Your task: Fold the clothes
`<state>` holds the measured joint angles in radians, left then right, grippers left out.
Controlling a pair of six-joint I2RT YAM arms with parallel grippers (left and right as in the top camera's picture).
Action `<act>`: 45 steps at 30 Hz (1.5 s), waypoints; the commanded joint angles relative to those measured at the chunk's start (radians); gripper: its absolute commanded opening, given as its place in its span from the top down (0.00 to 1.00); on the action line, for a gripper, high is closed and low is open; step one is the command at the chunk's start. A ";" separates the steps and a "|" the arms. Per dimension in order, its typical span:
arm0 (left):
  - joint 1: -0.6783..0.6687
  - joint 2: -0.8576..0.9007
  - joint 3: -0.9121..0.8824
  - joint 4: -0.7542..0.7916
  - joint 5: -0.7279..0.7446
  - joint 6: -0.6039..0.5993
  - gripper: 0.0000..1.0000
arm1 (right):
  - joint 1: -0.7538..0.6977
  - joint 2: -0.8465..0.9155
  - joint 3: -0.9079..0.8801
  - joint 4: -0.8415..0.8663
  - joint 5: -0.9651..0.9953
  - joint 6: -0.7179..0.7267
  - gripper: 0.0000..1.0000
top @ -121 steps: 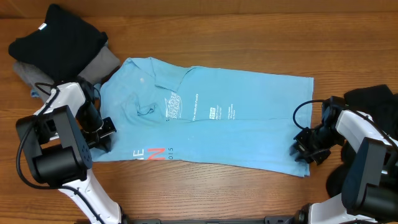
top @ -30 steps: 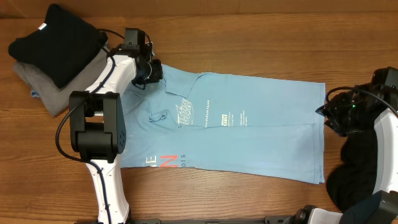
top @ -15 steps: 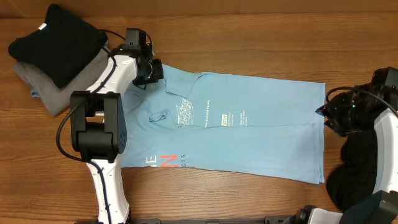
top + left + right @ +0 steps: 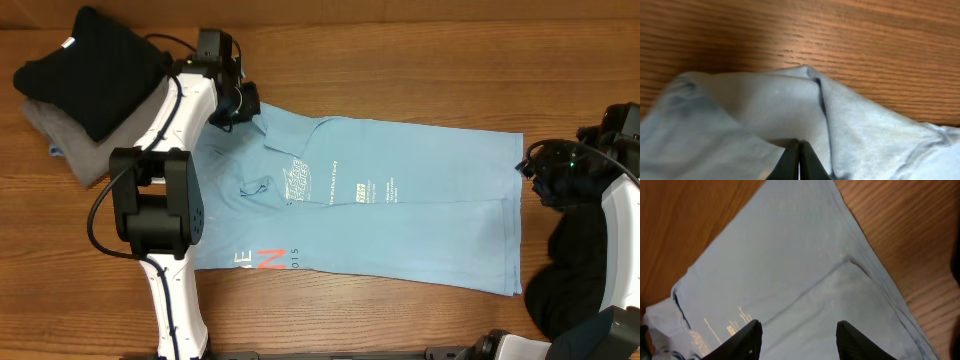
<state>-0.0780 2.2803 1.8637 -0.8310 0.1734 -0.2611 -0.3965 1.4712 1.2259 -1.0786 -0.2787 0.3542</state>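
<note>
Blue T-shirt lying flat mid-table, already folded over lengthwise. Left gripper pinched closed, apparently on its collar-end corner. Right gripper part-spread, empty, over the hem. Black garment already stacked far-left.

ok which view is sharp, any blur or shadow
Overhead: sharp and evenly lit, though the print on the blue shirt is too small to read. Left wrist: wood grain crisp, cloth by the left claw soft, table shadowed upper left. Right wrist: right claw dark and blurred.
</note>
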 commanded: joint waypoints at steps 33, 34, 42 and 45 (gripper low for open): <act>0.043 0.007 0.200 -0.183 0.001 -0.031 0.96 | 0.001 0.412 -0.032 0.672 0.061 -0.070 0.46; 0.043 0.007 0.200 -0.186 0.000 -0.030 0.96 | 0.001 0.419 -0.032 0.682 0.062 -0.070 0.47; 0.043 0.007 0.200 -0.193 0.001 -0.023 0.96 | 0.003 0.525 -0.032 0.756 0.061 -0.063 0.48; 0.043 0.007 0.200 -0.197 0.003 -0.023 0.96 | 0.003 0.550 -0.032 0.779 0.058 -0.063 0.48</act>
<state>-0.0311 2.2807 2.0411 -1.0248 0.1684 -0.3046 -0.3969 1.9953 1.1965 -0.3134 -0.2306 0.2878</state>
